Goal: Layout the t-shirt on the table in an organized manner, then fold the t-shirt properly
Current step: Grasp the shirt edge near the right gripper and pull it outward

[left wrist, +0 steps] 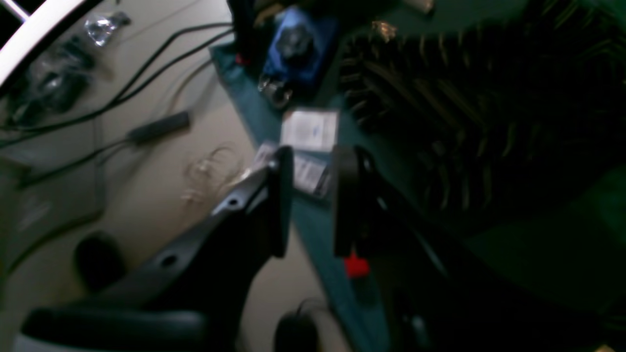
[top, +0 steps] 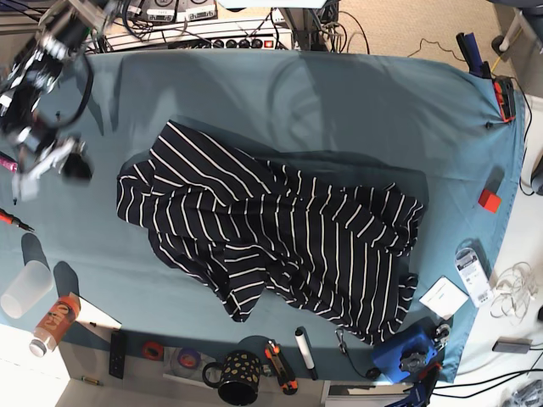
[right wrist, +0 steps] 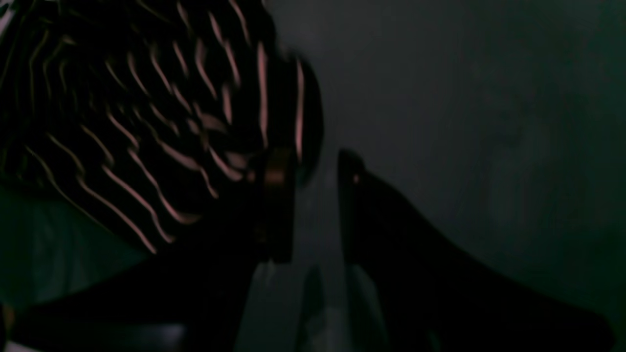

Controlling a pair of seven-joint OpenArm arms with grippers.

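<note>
The dark t-shirt (top: 280, 229) with thin white stripes lies crumpled and askew in the middle of the teal table (top: 339, 102). My right gripper (top: 68, 165) hangs above the table's left side, a little left of the shirt's sleeve. In the right wrist view this gripper (right wrist: 315, 205) is open with an empty gap, and the t-shirt (right wrist: 122, 122) fills the upper left behind one finger. My left gripper (left wrist: 313, 195) is partly closed with nothing in it, over the table's edge (left wrist: 313, 234). The t-shirt (left wrist: 464, 122) lies beyond it to the right. The left arm is outside the base view.
Along the front edge stand a dotted mug (top: 237, 377), a translucent cup (top: 24, 288), an orange can (top: 51, 322), a blue device (top: 407, 356) and small tools. A white card (top: 443, 297) and red block (top: 489, 200) lie near the right edge. Cables (left wrist: 122, 93) cross the floor.
</note>
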